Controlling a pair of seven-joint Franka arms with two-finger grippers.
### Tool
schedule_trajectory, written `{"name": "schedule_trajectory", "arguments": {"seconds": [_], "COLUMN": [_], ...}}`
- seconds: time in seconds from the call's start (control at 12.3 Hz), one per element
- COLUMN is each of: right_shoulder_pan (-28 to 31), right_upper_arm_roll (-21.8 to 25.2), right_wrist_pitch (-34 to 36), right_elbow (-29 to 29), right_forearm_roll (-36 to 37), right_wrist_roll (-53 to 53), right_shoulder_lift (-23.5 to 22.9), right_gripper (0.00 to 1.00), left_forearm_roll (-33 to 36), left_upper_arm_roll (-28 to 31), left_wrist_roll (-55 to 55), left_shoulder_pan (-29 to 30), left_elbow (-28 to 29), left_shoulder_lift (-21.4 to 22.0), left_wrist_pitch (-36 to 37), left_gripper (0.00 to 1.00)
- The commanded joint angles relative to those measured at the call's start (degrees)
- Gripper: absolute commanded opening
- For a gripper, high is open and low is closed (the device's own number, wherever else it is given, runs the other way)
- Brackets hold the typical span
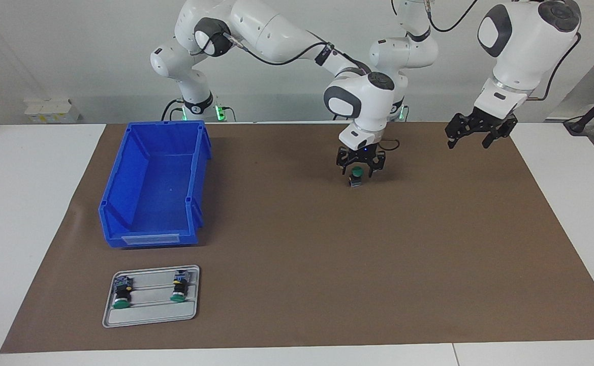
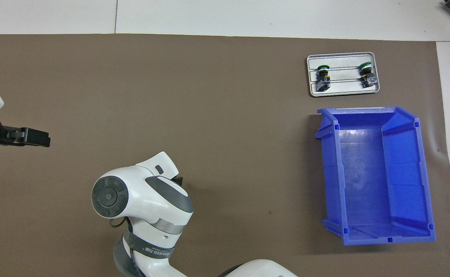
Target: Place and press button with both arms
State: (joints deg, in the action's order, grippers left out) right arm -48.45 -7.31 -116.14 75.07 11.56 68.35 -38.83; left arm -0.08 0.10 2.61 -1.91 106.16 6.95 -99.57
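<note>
A small, light, rigid green-capped push-button [image 1: 356,176] stands upright on the brown mat, best gripped by its black body, beneath the right gripper [image 1: 360,166], whose fingers straddle it unclenched; the left gripper [image 1: 472,136] waits spread.

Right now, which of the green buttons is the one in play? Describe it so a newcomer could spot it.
Start at the brown mat and find the right end effector near the robots' edge. The button stands on the mat directly beneath it, green cap up. The two lookalikes lie on their sides in the grey tray.

Blue bin [image 1: 154,188] on brown mat [image 1: 327,264]; grey tray [image 1: 150,315] nr it.
</note>
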Motion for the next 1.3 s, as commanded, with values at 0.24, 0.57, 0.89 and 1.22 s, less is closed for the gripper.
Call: {"name": "schedule_trajectory", "arguments": {"seconds": [0.24,0.57,0.89,1.22], "right_shoulder_pan": [0.46,0.9,3.79,11.17], "right_upper_arm_roll": [-0.77,-0.77,-0.6,-0.68], "right_wrist_pitch": [-2.34,-2.6,-1.47,-2.34], "right_elbow": [3.77,3.15,4.11,15.7], "right_forearm_roll": [-1.45,-0.92,-0.83,-1.27], "right_wrist_roll": [-1.29,-1.11,-0.94,-0.59], "right_shoulder_lift": [2.26,2.26,6.29,18.94], "right_gripper": [0.5,0.0,0.0,0.0], "left_forearm_roll": [-0.01,0.08,-0.01,-0.01], "left_upper_arm_roll": [0.17,0.08,0.08,0.17], "left_wrist_roll": [1.61,1.52,1.43,1.43], "left_shoulder_pan": [-0.64,-0.64,0.15,0.33], "left_elbow": [2.38,5.02,4.32,4.32], "left_shoulder_lift": [2.01,3.42,3.25,3.24], "left_wrist_pitch": [-0.1,-0.01,-0.01,0.08], "left_gripper": [1.0,0.99,1.0,1.0]}}
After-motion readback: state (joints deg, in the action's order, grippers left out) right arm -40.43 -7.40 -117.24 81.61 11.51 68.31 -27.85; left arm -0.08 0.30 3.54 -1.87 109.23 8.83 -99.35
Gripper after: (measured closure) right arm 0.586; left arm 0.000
